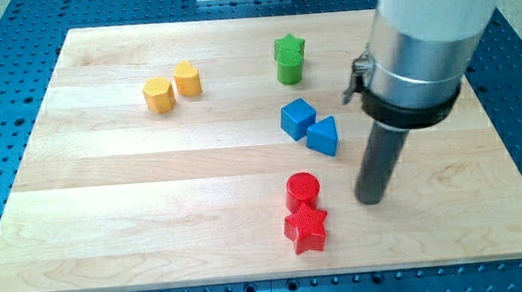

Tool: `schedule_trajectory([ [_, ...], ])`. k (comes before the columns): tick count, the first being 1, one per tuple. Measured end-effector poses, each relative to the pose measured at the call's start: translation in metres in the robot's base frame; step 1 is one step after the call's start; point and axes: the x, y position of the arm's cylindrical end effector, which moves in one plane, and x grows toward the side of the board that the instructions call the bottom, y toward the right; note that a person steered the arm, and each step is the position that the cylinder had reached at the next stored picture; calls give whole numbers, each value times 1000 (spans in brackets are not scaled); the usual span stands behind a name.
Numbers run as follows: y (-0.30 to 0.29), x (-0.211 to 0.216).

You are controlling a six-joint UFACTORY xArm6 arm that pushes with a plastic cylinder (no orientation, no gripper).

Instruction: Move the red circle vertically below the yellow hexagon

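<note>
The red circle (303,190) stands on the wooden board, right of centre toward the view's bottom, touching the red star (306,229) just below it. The yellow hexagon (158,95) sits at the upper left, with a yellow heart-shaped block (187,78) touching its right side. My tip (372,198) rests on the board to the right of the red circle, a short gap away, not touching it.
A blue cube (297,119) and a blue triangle (323,136) sit above the red circle. A green star (289,58) stands near the view's top. The board's (110,230) edge meets a blue perforated table.
</note>
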Motion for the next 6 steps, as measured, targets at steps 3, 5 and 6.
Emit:
schedule_trajectory([
  [3,-155,19],
  [5,-236,-42],
  [6,-237,-94],
])
